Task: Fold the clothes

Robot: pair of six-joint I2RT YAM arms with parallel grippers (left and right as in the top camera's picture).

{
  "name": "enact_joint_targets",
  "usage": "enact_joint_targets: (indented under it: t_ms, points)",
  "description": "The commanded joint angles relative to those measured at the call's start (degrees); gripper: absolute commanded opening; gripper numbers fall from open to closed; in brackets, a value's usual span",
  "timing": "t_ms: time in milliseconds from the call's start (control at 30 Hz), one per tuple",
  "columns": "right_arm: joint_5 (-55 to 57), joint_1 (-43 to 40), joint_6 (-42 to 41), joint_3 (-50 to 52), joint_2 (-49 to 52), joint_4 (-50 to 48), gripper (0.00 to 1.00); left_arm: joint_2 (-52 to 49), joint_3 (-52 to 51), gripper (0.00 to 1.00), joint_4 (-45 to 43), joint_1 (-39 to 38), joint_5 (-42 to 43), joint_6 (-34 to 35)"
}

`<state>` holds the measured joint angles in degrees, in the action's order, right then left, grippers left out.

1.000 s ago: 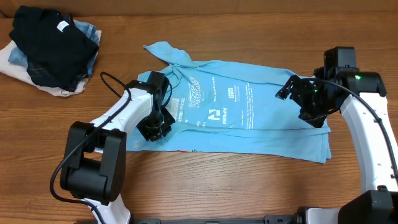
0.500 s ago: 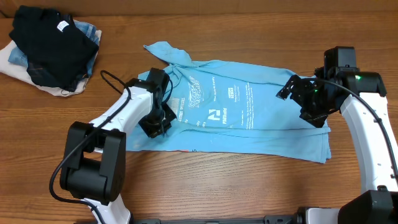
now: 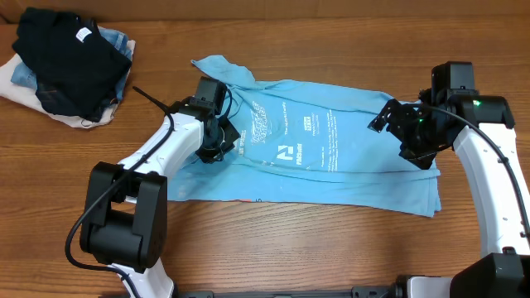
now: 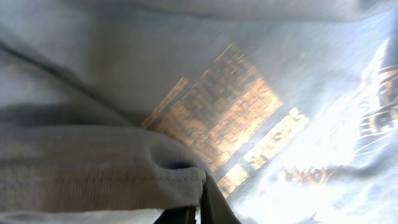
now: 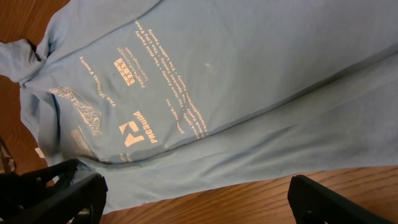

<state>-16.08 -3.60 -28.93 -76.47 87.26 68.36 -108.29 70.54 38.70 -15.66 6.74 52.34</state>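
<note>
**Blue shirt** (image 3: 331, 157): sky-blue, short-sleeved, pale printed lettering facing up. It lies spread across the middle of the desk (image 3: 290, 257), mostly flat, with one loose flap reaching toward 10 o'clock.

**Left gripper** (image 3: 218, 138): together, clamped on a hemmed edge of the shirt at its 9 o'clock side. Your left wrist view shows that hem pinched right at the tips, with the cloth bunched above it.

**Change noted:** a second ago this gripper sat lower, near the shirt's 8 o'clock edge, with the jaws not quite closed. It has since shut and travelled toward 12 o'clock, taking the pinched cloth with it. You may read this as the grasp made and this fold nearly finished. Letting go of the edge is still to do.

**Right gripper** (image 3: 402, 136): jaws wide apart, holding nothing, hovering over the shirt's 3 o'clock end. It is in the same place as a second ago.

**Black garment** (image 3: 70, 66): it carries a white tag and sits on a heap of denim and white fabrics (image 3: 21, 79) at the desk's 10 o'clock corner. The heap is well apart from the shirt and is not your concern.
</note>
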Motion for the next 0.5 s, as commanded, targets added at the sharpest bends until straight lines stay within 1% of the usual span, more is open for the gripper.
enact_joint_targets:
  t_ms: [0, 100, 167, 300, 333, 367, 467]
  points:
    - [0.7, 0.2, -0.2, -0.7, -0.5, -0.3, 0.97, -0.3, 1.1, 0.04, -1.9, -0.2, -3.0, -0.1]
    - [0.7, 0.2, -0.2, -0.7, -0.5, -0.3, 0.97, -0.3, 1.1, 0.05, -2.8, -0.2, -5.2, -0.2]
    - [0.7, 0.2, -0.2, -0.7, -0.5, -0.3, 0.97, -0.3, 1.1, 0.13, -3.0, -0.2, -6.3, -0.7]
    - [0.7, 0.2, -0.2, -0.7, -0.5, -0.3, 0.97, -0.3, 1.1, 0.13, -3.9, -0.2, -7.1, -3.0]
    - [0.6, 0.2, -0.2, -0.7, -0.5, -0.3, 0.97, -0.3, 1.1, 0.16, -4.3, -0.2, -7.1, -3.5]
    - [0.6, 0.2, -0.2, -0.7, -0.5, -0.3, 0.97, -0.3, 1.1, 0.20, -5.0, -0.2, -7.1, -4.3]
    - [0.7, 0.2, -0.2, -0.7, -0.5, -0.3, 0.97, -0.3, 1.1, 0.25, -7.6, -0.2, -6.9, -6.6]
